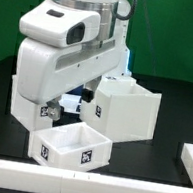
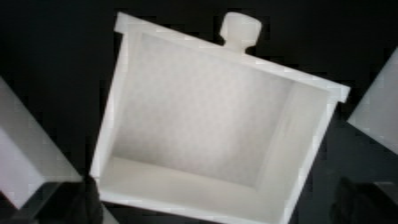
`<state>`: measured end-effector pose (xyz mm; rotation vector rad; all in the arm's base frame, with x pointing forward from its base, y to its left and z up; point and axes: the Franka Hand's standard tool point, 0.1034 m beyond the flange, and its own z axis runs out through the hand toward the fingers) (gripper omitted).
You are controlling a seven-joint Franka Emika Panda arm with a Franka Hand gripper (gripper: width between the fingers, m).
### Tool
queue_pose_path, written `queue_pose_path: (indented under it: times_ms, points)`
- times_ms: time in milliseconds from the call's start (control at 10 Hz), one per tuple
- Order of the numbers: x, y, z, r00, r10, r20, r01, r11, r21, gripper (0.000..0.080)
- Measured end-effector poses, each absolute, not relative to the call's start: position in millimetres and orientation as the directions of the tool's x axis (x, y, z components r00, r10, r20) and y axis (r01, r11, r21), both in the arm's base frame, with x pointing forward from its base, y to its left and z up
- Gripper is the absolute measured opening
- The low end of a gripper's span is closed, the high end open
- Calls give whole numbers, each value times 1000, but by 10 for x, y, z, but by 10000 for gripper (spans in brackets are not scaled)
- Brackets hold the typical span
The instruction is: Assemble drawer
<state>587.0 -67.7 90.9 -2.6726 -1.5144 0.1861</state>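
Note:
In the wrist view a white drawer tray (image 2: pixel 214 120) lies open side up just below the camera, its round knob (image 2: pixel 240 28) on the far wall. My gripper (image 2: pixel 205 215) is open: its dark, blurred fingers stand apart at either side of the tray's near wall and hold nothing. In the exterior view a tagged tray (image 1: pixel 71 146) lies at the front, and the large open shell (image 1: pixel 128 110) stands to its right. The arm (image 1: pixel 60 58) hangs over them and the gripper shows below it. Another tagged white part (image 1: pixel 48 110) shows under the arm.
Low white rails (image 1: pixel 188 158) edge the black table on both sides and the front (image 1: pixel 82 175). In the wrist view a white slab (image 2: pixel 27 140) lies close beside the tray, and a pale grey shape (image 2: pixel 381 100) sits on the other side.

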Motion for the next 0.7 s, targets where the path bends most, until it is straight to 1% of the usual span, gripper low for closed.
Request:
queue_pose_path:
  times_ms: [100,300,400,700]
  points:
    - [5862,-687,889,510,857,-75,849,-515,-118,650]
    - [5881,-933,626,526,847,-78,840,-532,-111,650]
    - [5936,-1042,531,522,850,-70,845,-526,-100,650]
    - [5974,-1137,301,529,846,-69,839,-533,-107,650]
